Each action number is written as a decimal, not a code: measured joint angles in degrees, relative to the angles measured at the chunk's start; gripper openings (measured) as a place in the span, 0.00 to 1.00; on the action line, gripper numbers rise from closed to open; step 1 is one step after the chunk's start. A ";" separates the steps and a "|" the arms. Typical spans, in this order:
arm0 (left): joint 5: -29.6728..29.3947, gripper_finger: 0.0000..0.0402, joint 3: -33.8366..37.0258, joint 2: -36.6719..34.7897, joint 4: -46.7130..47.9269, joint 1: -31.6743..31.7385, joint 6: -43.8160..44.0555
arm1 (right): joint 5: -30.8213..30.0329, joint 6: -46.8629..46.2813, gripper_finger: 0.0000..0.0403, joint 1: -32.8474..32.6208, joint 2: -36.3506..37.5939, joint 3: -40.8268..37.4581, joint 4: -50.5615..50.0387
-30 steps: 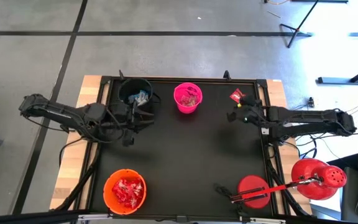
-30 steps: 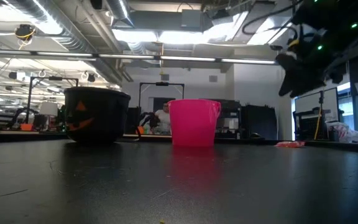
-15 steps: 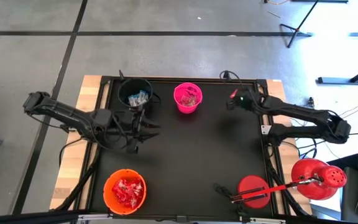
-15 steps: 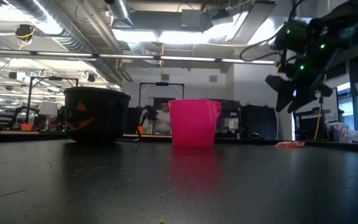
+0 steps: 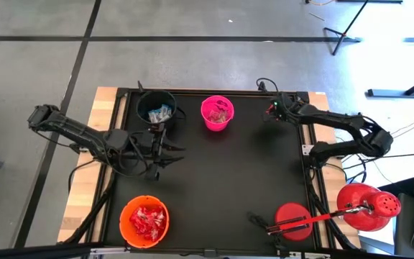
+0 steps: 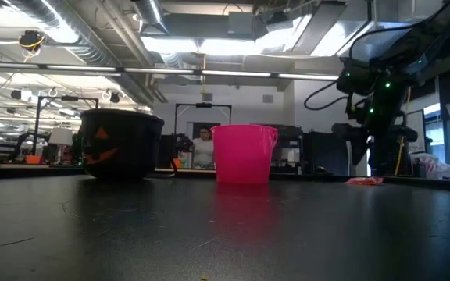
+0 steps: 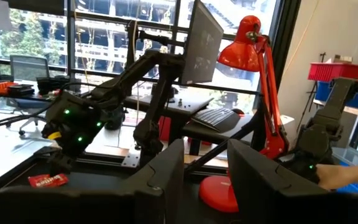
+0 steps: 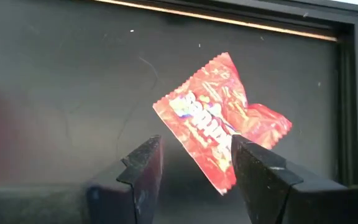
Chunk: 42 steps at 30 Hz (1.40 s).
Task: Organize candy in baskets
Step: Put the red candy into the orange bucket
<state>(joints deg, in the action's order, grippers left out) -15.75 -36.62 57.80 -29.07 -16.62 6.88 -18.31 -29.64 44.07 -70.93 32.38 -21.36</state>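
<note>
Your right tool (image 8: 194, 165) hangs over the red candy packet (image 8: 222, 121) at the table's (image 5: 228, 187) far right corner, fingers spread, gripping nothing. Your left tool (image 5: 169, 148) waits near the black basket (image 5: 156, 108), fingers parted and apparently empty. Pink basket (image 5: 217, 113) and orange basket (image 5: 144, 220) hold sweets.

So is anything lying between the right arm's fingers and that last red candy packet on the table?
Nothing visible does. The right gripper hangs directly over the red candy packet, fingers open, with only bare black table around it.
</note>
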 joint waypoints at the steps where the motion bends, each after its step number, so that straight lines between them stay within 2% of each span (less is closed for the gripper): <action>1: 0.00 0.29 0.00 0.00 0.05 0.00 0.01 | -0.02 0.34 0.47 0.30 -0.89 0.00 0.89; 10: -0.14 0.29 0.00 0.00 0.08 -1.09 0.32 | 0.17 3.41 0.47 3.67 -7.90 0.02 4.47; 23: -3.71 0.29 0.00 3.53 0.15 -1.97 0.50 | 0.49 5.69 0.47 3.59 -8.11 0.15 3.35; 31: -4.35 0.29 0.00 4.94 -0.19 -1.95 1.99 | 5.65 7.30 0.47 3.59 -8.11 0.72 0.96; 42: -4.09 0.29 0.00 4.94 -0.62 -2.57 2.13 | 19.59 7.61 0.47 3.59 -7.94 -0.11 0.71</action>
<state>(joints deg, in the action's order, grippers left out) -19.84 -36.62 62.74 -29.69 -19.19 9.01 1.28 -22.03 47.66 -78.88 32.27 -20.65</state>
